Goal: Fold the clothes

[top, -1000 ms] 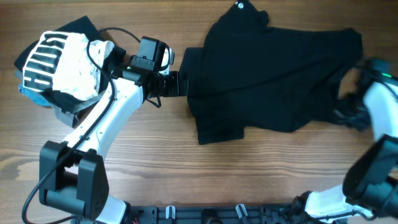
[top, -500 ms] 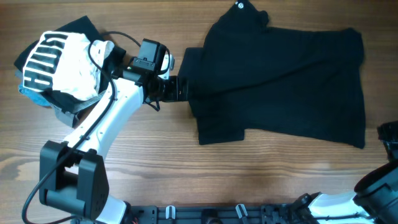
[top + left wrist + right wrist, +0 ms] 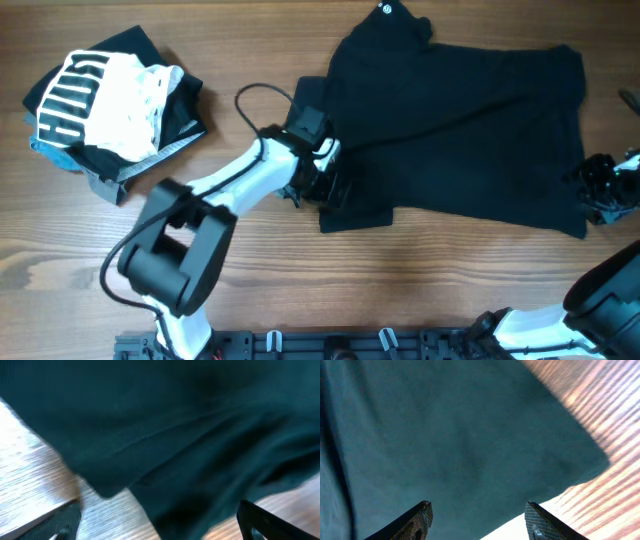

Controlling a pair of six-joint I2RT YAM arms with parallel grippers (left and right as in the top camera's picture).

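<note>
Step in hand, as I'm reading it: both arms are lining up for the first fold, nothing gripped yet.

The black T-shirt (image 3: 460, 130) is lying spread flat on the tabletop (image 3: 450, 290), far-right area, well apart from the heap of other garments (image 3: 100, 110) at far left.

The left gripper (image 3: 328, 188) is hovering over the shirt's near-left edge by the sleeve. In its wrist view the jaws are standing spread, fabric under them, not pinched.

The right gripper (image 3: 600, 190) is sitting at the near-right corner, jaws also spread over the corner.

Orientation: the long axis is running left-right across the tabletop, slightly tilted. The straight edge on the right is looking like the hem and the sleeves are on the left, so the top is probably pointing left. The collar itself isn't clear.

Next move is calling for both jaws to come down and pinch the near edge at both ends, then carry it across evenly. Thin fabric, so a missed or double-layer pinch is likely.
</note>
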